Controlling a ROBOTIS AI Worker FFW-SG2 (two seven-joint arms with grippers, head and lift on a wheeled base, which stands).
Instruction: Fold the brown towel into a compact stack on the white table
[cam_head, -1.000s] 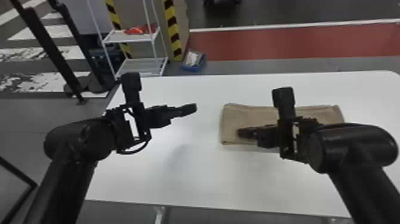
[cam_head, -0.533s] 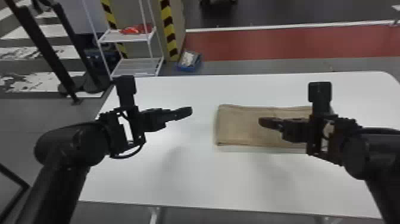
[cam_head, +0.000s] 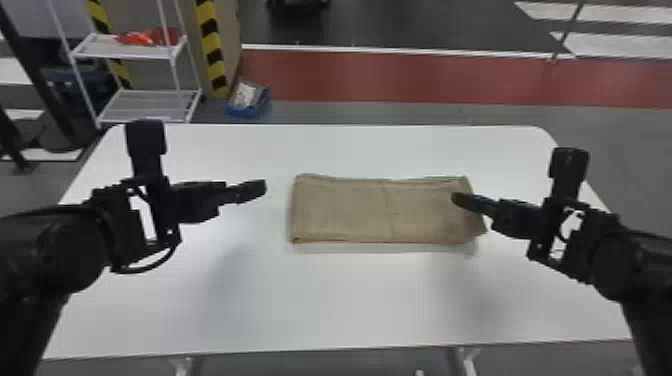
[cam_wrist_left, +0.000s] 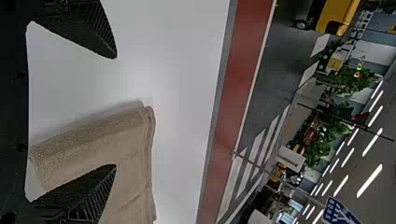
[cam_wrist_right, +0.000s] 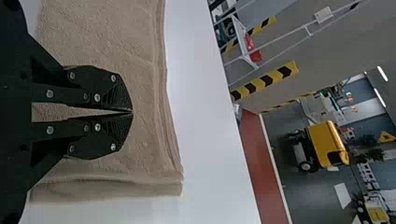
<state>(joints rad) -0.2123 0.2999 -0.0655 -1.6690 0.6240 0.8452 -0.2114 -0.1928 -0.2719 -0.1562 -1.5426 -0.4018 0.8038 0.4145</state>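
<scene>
"Where do we have the folded brown rectangular cloth towel (cam_head: 370, 212)?"
"Flat on our smooth white surface (cam_head: 325, 300). We've got the black left tool (cam_head: 265, 187) wide, off its left end; black right tool (cam_head: 455, 198) pinched closed, over its right end."

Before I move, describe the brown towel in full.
The brown towel is plain, textured fabric, folded into a flat, layered oblong. It lies on the white table, long sides running left to right, faintly creased, its right end uneven. The right gripper, jaws shut, is over its right part; whether they touch, I cannot tell.
</scene>
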